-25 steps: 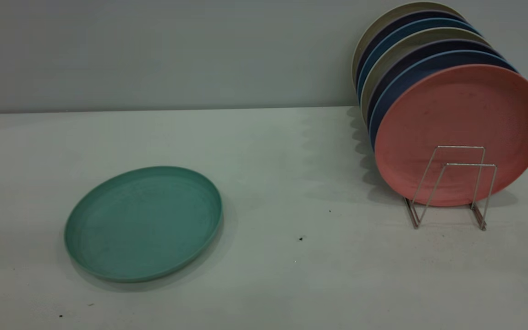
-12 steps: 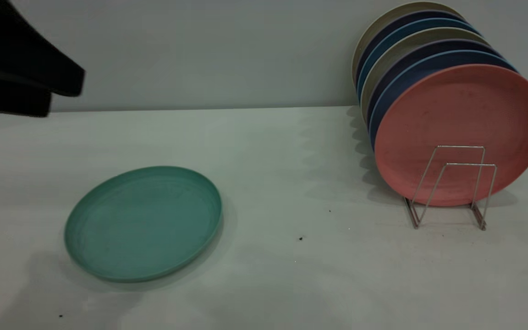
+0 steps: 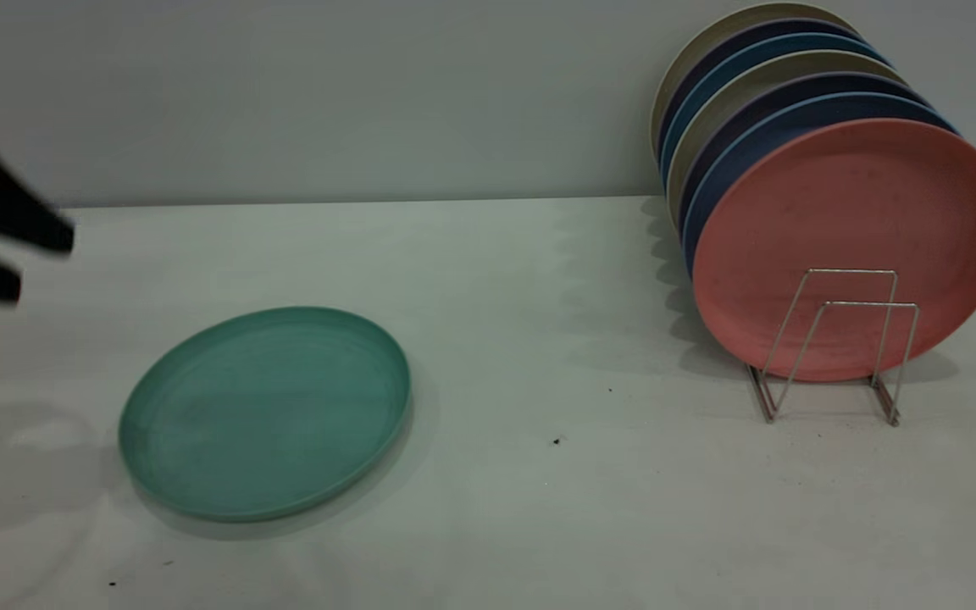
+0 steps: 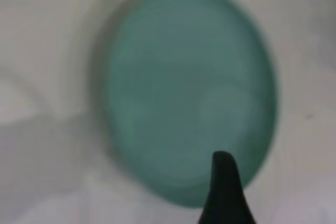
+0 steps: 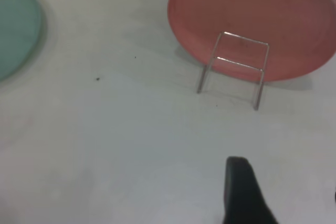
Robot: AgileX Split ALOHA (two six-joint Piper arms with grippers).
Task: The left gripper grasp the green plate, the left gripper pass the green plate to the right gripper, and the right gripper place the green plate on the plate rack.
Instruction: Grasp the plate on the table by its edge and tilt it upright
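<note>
1. Exterior view: the left gripper (image 3: 35, 258) enters at the left edge, fingers spread, above the table (image 3: 539, 508). The green plate (image 3: 265, 413) lies flat at lower left. The rack (image 3: 770, 407), at right, holds upright plates.
2. Left wrist view: one finger (image 4: 226, 192) hangs over the plate (image 4: 189, 87).
3. Right wrist view: the right gripper's finger (image 5: 241, 192) hovers near the rack (image 5: 233, 69); I cannot tell its spread.

Green plate (image 3: 265, 413): matte teal, plastic-looking, smooth apart from faint concentric rings, no glare. Pink plate (image 3: 851, 229): matte salmon, slightly scuffed and dusty on its face. Blue plates (image 3: 738, 148) behind it: dull dark finish, same plastic look. Rack (image 3: 770, 407) near the table's right edge: thin bare metal wire, silver, faintly shiny. Table (image 3: 539, 508): pale, flat, matte, smooth, dotted with a few dark specks. Left gripper (image 3: 26, 258) at the left edge: plain black, non-glossy. Right gripper finger (image 5: 242, 192): black, matte, plastic-looking.
</note>
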